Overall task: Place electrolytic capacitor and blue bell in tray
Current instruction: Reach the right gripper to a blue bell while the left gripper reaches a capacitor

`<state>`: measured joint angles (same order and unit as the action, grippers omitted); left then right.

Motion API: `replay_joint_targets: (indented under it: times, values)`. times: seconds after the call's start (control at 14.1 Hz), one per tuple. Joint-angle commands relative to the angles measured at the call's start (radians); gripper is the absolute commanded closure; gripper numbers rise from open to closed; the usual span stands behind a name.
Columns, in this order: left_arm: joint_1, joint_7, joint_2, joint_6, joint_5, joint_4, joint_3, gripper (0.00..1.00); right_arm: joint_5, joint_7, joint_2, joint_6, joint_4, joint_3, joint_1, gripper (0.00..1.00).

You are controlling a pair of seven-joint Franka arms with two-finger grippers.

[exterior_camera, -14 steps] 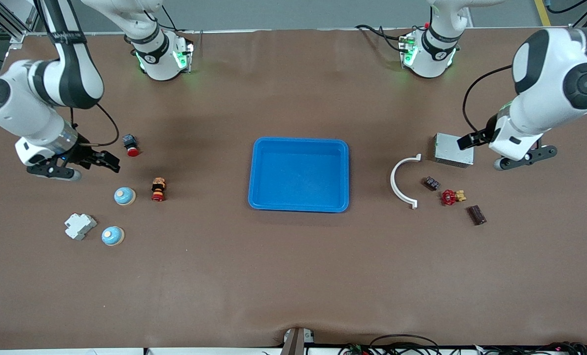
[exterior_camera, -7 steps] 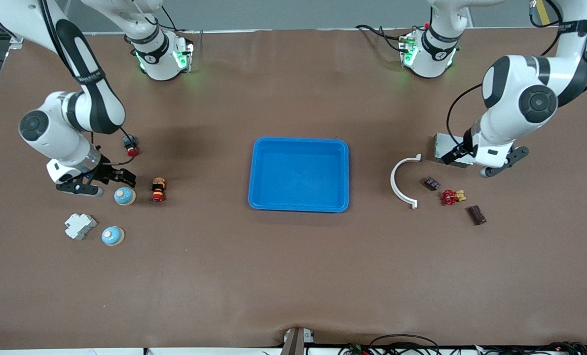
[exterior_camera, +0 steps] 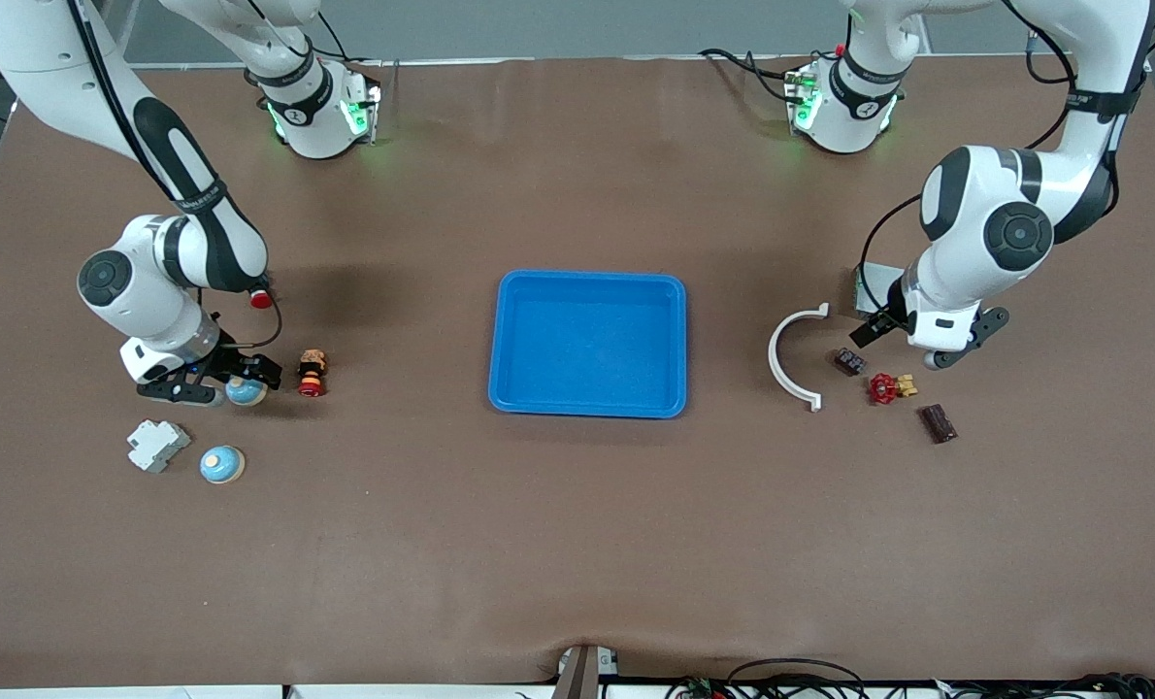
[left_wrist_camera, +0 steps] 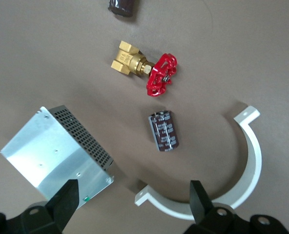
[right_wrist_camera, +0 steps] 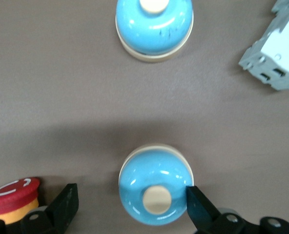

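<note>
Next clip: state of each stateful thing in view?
tray: empty
left tool: open, over the table beside the electrolytic capacitor
electrolytic capacitor: lying on the table, not gripped
right tool: open, straddling a blue bell
blue bell: upright on the table, not gripped

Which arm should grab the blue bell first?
Right. The right gripper hangs open over the blue bell, fingers flanking it. The left gripper is at the other end of the table, open over the electrolytic capacitor. The tray sits empty between them.
</note>
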<state>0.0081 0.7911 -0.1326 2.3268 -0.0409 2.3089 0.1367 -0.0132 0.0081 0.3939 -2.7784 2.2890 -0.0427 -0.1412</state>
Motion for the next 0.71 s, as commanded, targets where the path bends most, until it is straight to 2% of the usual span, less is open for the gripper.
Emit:
replay_joint_targets:
  times: [0.0, 0.21, 0.64]
  values:
    - [0.003, 0.045, -0.027, 0.055, -0.011, 0.015, 0.006, 0.0, 0.024, -0.01, 0.029, 0.0, -0.034, -0.005, -0.017, 0.0]
    - [0.004, 0.048, -0.048, 0.082, -0.011, 0.017, 0.004, 0.0, 0.051, -0.011, 0.033, 0.0, -0.045, 0.015, -0.017, 0.0]
    - [-0.014, 0.088, -0.061, 0.109, -0.011, 0.038, 0.006, 0.0, 0.056, -0.01, 0.042, 0.0, -0.045, 0.015, -0.021, 0.0]
